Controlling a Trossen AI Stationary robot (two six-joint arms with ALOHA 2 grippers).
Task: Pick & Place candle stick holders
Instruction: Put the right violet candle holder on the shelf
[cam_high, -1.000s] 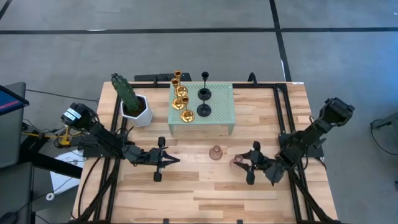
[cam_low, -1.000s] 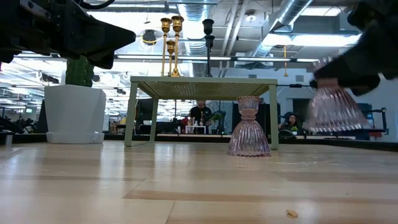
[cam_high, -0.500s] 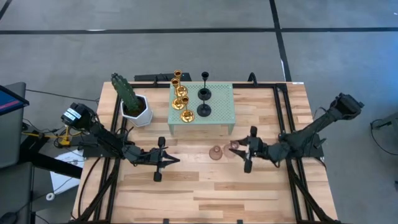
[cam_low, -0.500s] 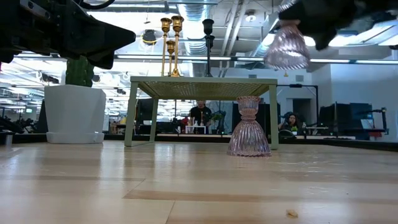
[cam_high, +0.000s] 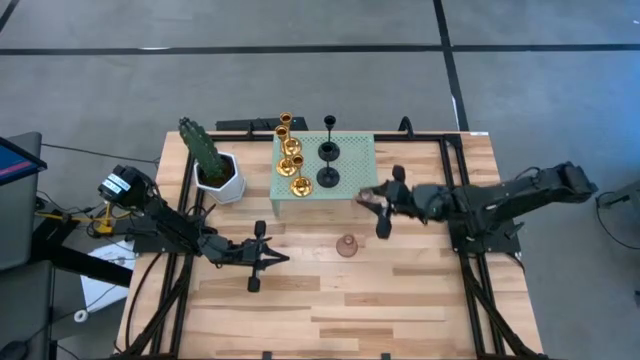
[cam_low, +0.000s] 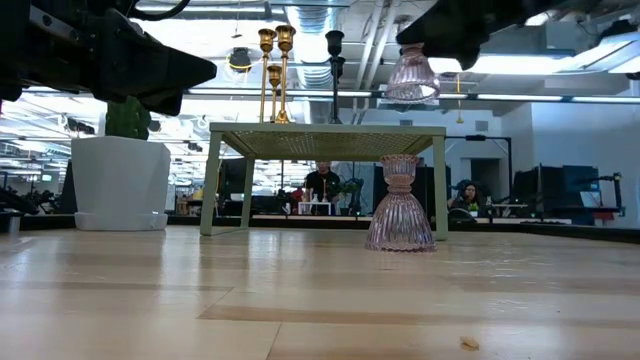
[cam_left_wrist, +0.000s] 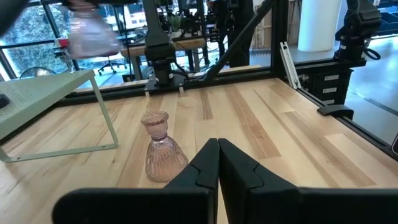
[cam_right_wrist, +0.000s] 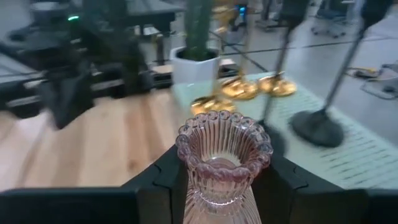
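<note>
The right gripper (cam_high: 372, 196) is clamped on a ribbed pinkish holder (cam_right_wrist: 222, 163), carrying it in the air just off the three o'clock edge of the pale green perforated stand (cam_high: 358, 160); in the low view that holder (cam_low: 412, 76) hangs above the stand's top, clear of it. On the stand, three gold holders (cam_high: 290, 152) cluster along its nine o'clock side, and two black holders (cam_high: 328, 162) stand near its middle, one toward twelve o'clock of the other. A second pinkish holder (cam_high: 347, 245) stands upright on the wooden table (cam_high: 330, 300), at six o'clock of the stand and apart from it. The left gripper (cam_high: 268, 257) hovers at about eight o'clock of that holder, its fingers (cam_left_wrist: 205, 171) pressed together on nothing. A cactus in a white pot (cam_high: 214, 165) sits at nine o'clock of the stand.
</note>
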